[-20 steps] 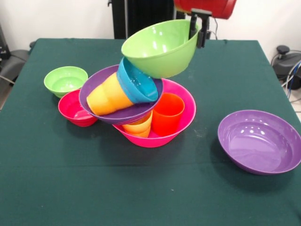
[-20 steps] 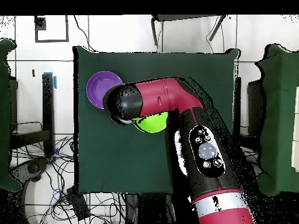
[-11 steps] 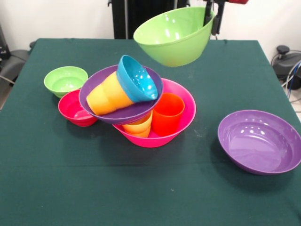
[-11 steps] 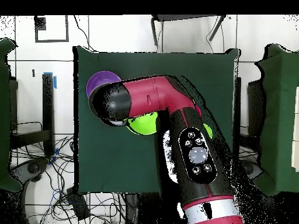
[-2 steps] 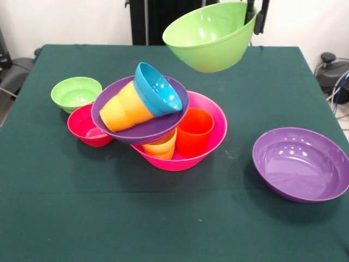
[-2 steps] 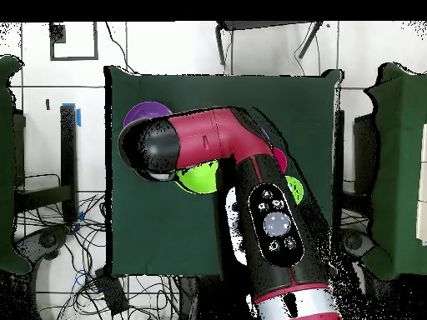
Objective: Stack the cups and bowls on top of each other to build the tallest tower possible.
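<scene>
**Big green bowl up in the air, wobbly pile underneath**

The claw (image 5: pixel 257 16) is pinching the rim of the medium light-green bowl (image 5: pixel 210 37), which hangs tilted from that one edge, well clear of everything else. Below the claw and off to the side of the bowl's open mouth sits the tower (image 5: pixel 163 120): the hot-pink bowl (image 5: pixel 217 123) as base, a red-orange cup (image 5: pixel 194 131) and a yellow-orange cup (image 5: pixel 161 147) standing in it, and a purple bowl (image 5: pixel 139 131) perched on those at a slant. An orange cup (image 5: pixel 124 109) lies on its side in that purple bowl with the blue bowl (image 5: pixel 158 90) stuck over its end.

My worry: a one-edge pinch on glossy plastic could let the bowl swing or slip. And if it comes down on that leaning blue bowl, nothing there is level, so I'd guess it slides off or tips the purple bowl onto the bench (image 5: pixel 163 218). The overhead view is mostly arm, no help.
</scene>
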